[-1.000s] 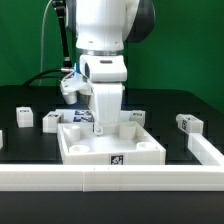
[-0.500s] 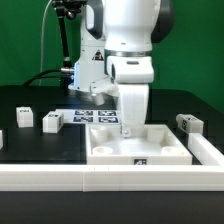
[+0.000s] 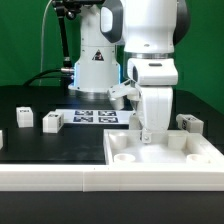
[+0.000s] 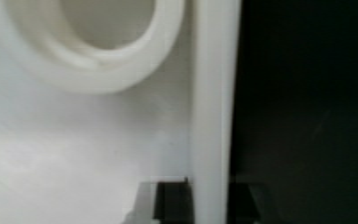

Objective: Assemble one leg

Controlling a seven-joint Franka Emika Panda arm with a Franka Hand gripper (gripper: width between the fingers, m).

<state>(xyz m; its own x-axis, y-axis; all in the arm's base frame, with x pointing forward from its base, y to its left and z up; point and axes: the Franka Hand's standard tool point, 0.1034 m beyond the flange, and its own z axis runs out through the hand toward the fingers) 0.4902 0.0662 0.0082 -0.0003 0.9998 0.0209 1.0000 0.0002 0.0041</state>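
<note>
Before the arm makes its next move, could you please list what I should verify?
1. The pincer grips the panel by its edge wall: ok, fingers flank it.
2. Panel seated against the white rail: cannot tell.
3. Visible socket empty: ok.
4. A leg lies free for pickup: ok.
5. Any leg fitted in a socket: not ok.

On my black worktop [image 3: 40,150], the flat white square panel with round corner sockets [image 3: 175,151] lies at the exterior view's right, behind the white front rail [image 3: 60,178]. The marker board [image 3: 97,117] lies farther back, to its left. A small white square-sided post [image 3: 24,118] and a second post [image 3: 53,121] stand side by side at that view's left. I see a third post [image 3: 189,123] behind the panel's right corner.
</note>
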